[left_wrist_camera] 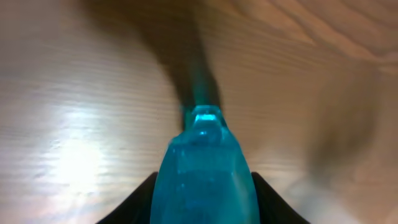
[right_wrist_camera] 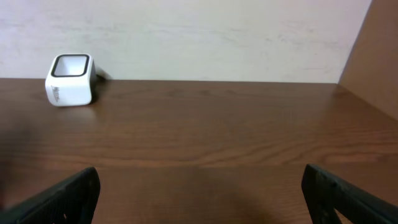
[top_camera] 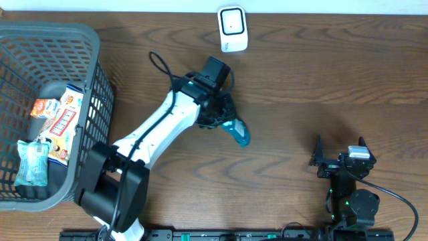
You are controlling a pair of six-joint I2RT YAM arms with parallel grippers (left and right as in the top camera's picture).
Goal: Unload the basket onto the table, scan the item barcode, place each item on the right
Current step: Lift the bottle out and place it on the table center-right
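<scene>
Overhead looks straight down on the desk [top_camera: 301,67]; left wrist close above it; right wrist, low, faces the scanner [right_wrist_camera: 69,79] both share.

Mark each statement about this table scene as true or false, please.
1. The left gripper is shut on the teal item. True.
2. The right gripper holds the white scanner. False: it is open and empty, far from the scanner.
3. The teal item lies inside the basket. False: it is outside the basket, in the left gripper.
4. The basket contains snack packets. True.
</scene>
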